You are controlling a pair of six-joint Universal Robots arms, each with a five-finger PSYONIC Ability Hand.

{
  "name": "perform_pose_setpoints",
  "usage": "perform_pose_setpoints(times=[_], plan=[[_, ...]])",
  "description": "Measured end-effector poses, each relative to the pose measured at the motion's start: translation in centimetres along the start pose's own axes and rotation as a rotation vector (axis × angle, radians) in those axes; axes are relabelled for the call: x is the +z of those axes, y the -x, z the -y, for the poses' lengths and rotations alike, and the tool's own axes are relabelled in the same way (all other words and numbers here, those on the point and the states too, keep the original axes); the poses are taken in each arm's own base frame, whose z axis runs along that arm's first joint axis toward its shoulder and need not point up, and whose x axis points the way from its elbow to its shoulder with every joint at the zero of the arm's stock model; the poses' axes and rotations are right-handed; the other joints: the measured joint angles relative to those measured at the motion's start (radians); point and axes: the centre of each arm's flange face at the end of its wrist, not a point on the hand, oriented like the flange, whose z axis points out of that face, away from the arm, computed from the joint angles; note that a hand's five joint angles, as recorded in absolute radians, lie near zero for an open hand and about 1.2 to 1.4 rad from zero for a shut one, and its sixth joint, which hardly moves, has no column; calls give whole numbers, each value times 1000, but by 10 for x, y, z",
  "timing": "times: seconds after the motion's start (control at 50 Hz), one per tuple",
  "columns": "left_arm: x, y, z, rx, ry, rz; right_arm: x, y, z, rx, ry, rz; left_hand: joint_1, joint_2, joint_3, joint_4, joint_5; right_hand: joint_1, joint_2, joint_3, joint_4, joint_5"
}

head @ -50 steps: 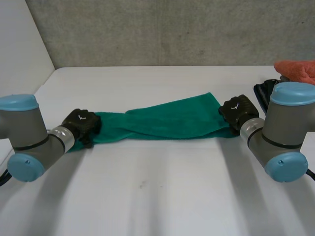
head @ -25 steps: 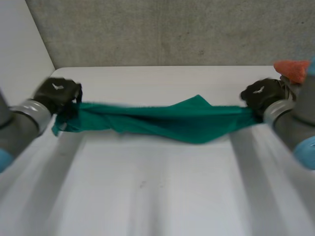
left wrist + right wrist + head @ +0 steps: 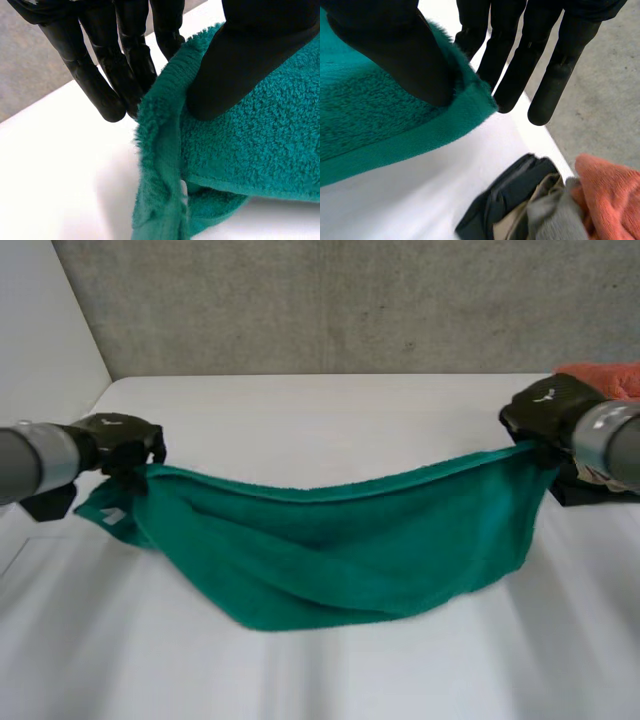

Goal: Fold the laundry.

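White table (image 3: 330,410), grey concrete wall behind. Left hand (image 3: 120,440) pinches one end of the green towel (image 3: 340,550), thumb against straight fingers. Right hand (image 3: 545,408) pinches the opposite corner likewise. Towel slung between them over the table, top edge sagging, terry nap, hemmed border. Orange cloth (image 3: 605,378) just beyond the right hand.

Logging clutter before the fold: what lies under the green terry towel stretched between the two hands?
Bare white table shows around the green terry towel, pinched at its ends by the left hand and right hand. The patch beneath its sagging middle is bare too.
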Motion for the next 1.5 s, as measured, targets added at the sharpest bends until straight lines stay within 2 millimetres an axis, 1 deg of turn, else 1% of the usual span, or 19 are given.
perform_pose_setpoints(times=[0.06,0.12,0.2,0.26,0.3,0.34,0.4,0.48,0.56,0.64,0.68,0.76,0.84,1.0,1.18,1.24,1.3,1.4,1.5], plan=[[24,10,18,51,-94,50,31,-8,10,46,-107,-128,1,0,0,0,0,0,0,0,0,0],[26,27,62,65,-330,158,47,-40,40,115,-325,-351,0,0,0,0,0,0,0,0,0,0],[-1,45,121,25,-701,265,27,-83,88,170,-619,-563,1,0,0,0,0,0,0,0,0,0],[-15,47,136,-2,-846,279,13,-90,103,174,-703,-595,1,0,0,0,0,0,0,0,0,3],[-18,46,136,-14,-875,274,9,-87,106,171,-717,-581,1,0,0,0,0,0,0,0,0,4],[-17,44,131,-26,-877,262,9,-81,104,168,-707,-551,0,0,0,0,0,0,0,0,0,5],[-4,37,108,-47,-807,233,17,-58,87,164,-635,-459,1,1,0,0,0,0,0,0,0,5],[20,26,65,-60,-658,201,29,-31,61,165,-537,-361,1,1,0,1,0,0,0,0,0,5],[51,11,1,-59,-460,165,47,21,8,174,-361,-201,1,1,0,1,0,0,0,0,0,5],[71,-3,-52,-41,-311,135,55,59,-31,168,-235,-100,1,1,0,1,0,0,0,0,0,5],[76,-9,-75,-27,-247,121,57,76,-49,154,-178,-59,1,-6,-4,-5,-1,0,0,0,0,5],[77,-15,-97,1,-182,109,58,94,-70,122,-103,-12,-22,-107,-100,-109,-59,0,0,0,0,5],[69,-15,-100,27,-160,111,57,101,-81,101,-57,12,-245,-319,-309,-320,-279,0,0,0,0,5],[53,-7,-89,40,-169,135,52,98,-78,105,-58,12,-341,-431,-422,-436,-400,0,0,0,0,5],[49,13,-94,72,-143,174,48,95,-76,111,-66,7,-371,-467,-458,-474,-441,0,0,0,0,5],[50,17,-97,83,-138,172,48,94,-76,110,-66,4,-328,-420,-416,-427,-391,0,0,0,0,5],[53,19,-101,94,-137,155,48,93,-75,109,-67,1,11,-88,-95,-102,-72,0,0,0,0,5],[51,19,-99,103,-139,133,46,88,-72,107,-67,-8,34,-1,-1,-4,-8,0,0,0,0,5],[23,19,-69,99,-172,155,29,68,-52,80,-66,-28,34,-1,-1,-4,-8,0,0,0,0,5]])
